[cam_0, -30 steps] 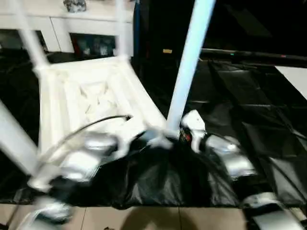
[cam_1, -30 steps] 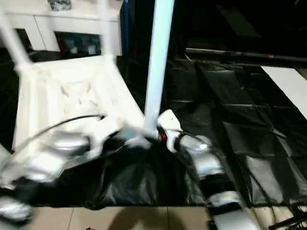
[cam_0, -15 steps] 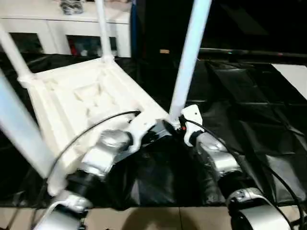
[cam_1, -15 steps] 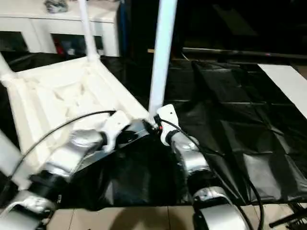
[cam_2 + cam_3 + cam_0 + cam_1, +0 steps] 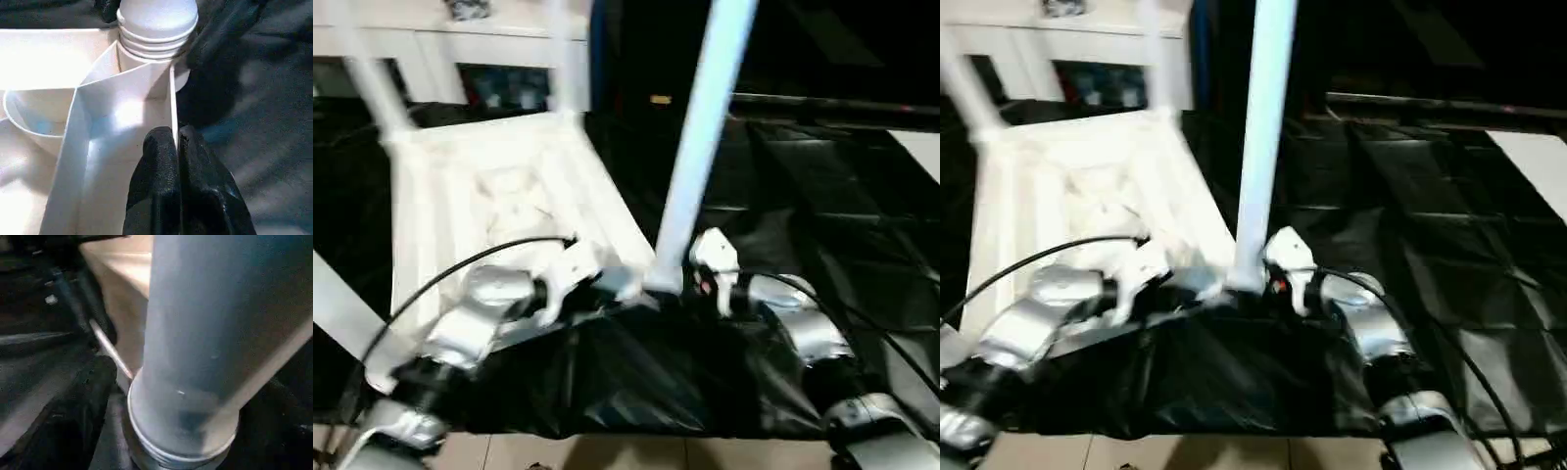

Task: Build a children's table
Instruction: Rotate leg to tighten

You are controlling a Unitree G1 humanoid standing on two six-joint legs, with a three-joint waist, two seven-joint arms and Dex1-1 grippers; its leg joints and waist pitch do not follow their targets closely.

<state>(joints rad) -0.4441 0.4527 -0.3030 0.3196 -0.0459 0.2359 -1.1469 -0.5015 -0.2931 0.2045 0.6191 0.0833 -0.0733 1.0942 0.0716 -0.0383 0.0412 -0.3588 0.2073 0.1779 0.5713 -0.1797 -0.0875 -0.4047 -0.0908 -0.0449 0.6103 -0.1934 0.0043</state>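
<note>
upturned white plastic ribbed table top (image 5: 499, 196) looked light and stiff, left gripper (image 5: 178, 142) pinched shut on its thin rim wall, right gripper (image 5: 700, 279) jaws spread beside the white tubular leg (image 5: 700, 147) at 3 o'clock.

The upturned children's table (image 5: 499, 196) is smeared with motion blur, so the ribbing on its underside reads as vague pale shapes. Its nearest leg (image 5: 700, 147) runs out past the top edge of the picture, as do the two far legs; the one at the left is cut by the left edge. The right gripper (image 5: 161, 431) sits so close to that leg that I can make out only one dark finger (image 5: 73, 416) beside it; the other is hidden behind the tube. The leg's base is half lost between the two grippers. The small dark object (image 5: 470, 10) on the cabinet (image 5: 440, 49) is too blurred to identify.
</note>
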